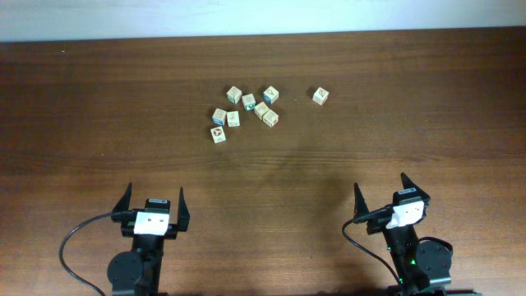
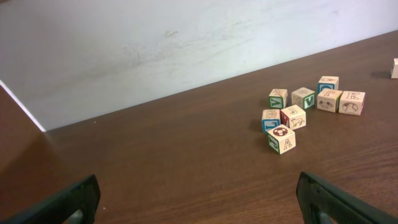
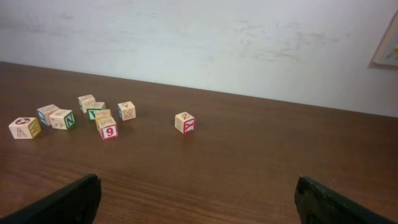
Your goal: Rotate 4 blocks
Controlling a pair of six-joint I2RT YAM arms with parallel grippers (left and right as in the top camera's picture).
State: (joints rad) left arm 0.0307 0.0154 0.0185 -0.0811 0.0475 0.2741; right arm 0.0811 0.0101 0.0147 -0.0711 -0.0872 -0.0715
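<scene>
A dark brown desk with wood grain running left to right fills the overhead view. Along its far edge rises a pale wall, marked with faint grey scuffs. High on that wall at the far right hangs a yellowish sheet, cut off by the frame.

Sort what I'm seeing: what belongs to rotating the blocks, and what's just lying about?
Job:
- eight clustered blocks
- lone block, to their right
- left gripper and right gripper, both open
The pictures don't show which blocks are meant.

Just there:
- table
- wall
</scene>
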